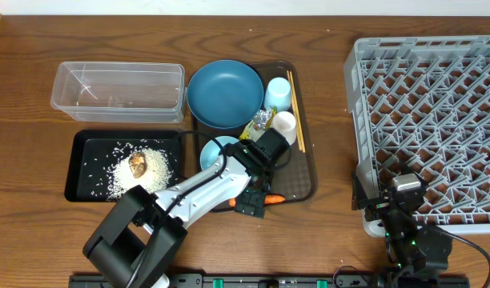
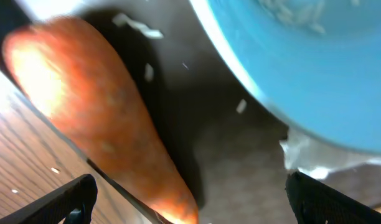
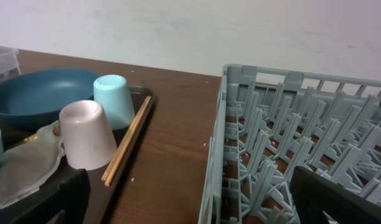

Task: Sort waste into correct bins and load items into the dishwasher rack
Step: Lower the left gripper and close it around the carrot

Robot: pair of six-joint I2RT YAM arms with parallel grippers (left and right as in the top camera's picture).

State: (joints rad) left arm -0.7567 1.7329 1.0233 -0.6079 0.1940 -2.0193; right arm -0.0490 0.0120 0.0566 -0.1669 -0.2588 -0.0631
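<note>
The left gripper (image 1: 251, 205) hangs low over the front edge of the brown serving tray (image 1: 307, 182). Its jaws stand wide apart and hold nothing. The orange carrot (image 2: 97, 118) lies directly under it along that front edge, and the small pale blue bowl (image 2: 315, 62) is just beside the carrot, with a few rice grains inside. At the back of this tray are the large dark blue bowl (image 1: 225, 94), the light blue cup (image 1: 278, 94) and the white cup (image 1: 284, 125), both upside down, and the wooden chopsticks (image 1: 296, 112) along the right edge. A crumpled napkin (image 3: 25, 165) lies near the white cup. On the left side of the desk, the black tray (image 1: 78, 170) carries rice and a brown food lump (image 1: 138, 164). The clear tub (image 1: 117, 90) is behind it. The right gripper (image 1: 389, 214) is also fully open and empty, at the front left corner of the grey dishwasher rack (image 1: 429, 120).
</note>
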